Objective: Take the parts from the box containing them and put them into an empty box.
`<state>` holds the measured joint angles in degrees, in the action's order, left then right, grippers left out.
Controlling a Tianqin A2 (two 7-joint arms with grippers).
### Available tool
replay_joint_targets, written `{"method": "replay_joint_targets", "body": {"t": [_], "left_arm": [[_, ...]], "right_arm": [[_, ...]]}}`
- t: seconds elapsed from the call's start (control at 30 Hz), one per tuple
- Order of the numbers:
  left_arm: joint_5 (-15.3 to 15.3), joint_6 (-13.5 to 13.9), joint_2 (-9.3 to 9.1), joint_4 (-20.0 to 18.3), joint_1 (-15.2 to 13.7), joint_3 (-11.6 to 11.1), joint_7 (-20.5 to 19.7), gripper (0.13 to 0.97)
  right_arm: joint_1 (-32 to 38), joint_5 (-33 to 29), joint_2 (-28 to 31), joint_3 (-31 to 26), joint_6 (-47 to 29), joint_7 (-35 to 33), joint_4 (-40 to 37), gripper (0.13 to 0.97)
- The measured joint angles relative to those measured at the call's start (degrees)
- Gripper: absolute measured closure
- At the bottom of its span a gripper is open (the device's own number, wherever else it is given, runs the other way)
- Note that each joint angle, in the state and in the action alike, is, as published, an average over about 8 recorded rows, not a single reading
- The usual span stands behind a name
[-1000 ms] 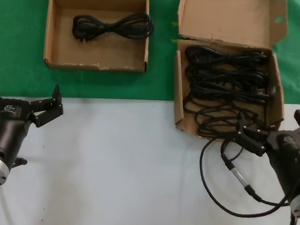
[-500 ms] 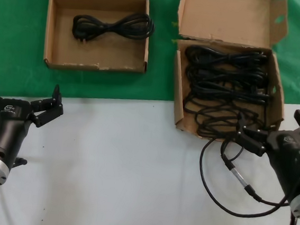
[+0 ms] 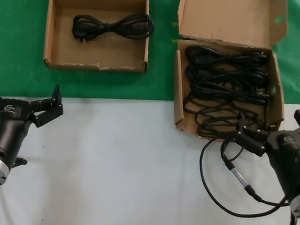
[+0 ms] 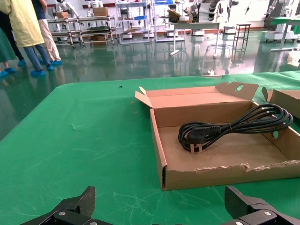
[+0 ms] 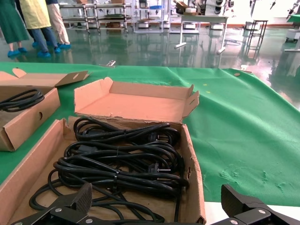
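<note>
Hovering near both boxes, grippers spread, nothing held.
Head view: we see the left gripper (image 3: 22, 105) w/ fingers apart over the white table (image 3: 123, 168); right gripper (image 3: 276, 130) likewise at the bigger box (image 3: 178, 102) full of cords (image 3: 224, 82).
L wrist: one cord (image 4: 234, 125) lies in the smaller box (image 4: 159, 145).
R wrist: cords piled in the bigger box, just ahead of the spread fingers.

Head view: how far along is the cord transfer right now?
One power cord already lies in the smaller box. Nothing is in hand: the left hand and right hand are both open, near the green cloth's front edge. Several cord bundles remain in the bigger box.
</note>
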<state>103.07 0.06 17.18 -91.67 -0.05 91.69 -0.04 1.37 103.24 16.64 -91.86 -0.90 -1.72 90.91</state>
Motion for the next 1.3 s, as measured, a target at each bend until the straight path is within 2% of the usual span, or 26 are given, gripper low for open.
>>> {"method": "replay_joint_targets", "body": {"t": [1.3], "left_arm": [[0.00,0.00,0.00,0.00,0.00,0.00,0.00,0.132]], "right_arm": [[0.00,0.00,0.00,0.00,0.00,0.00,0.00,0.129]]}}
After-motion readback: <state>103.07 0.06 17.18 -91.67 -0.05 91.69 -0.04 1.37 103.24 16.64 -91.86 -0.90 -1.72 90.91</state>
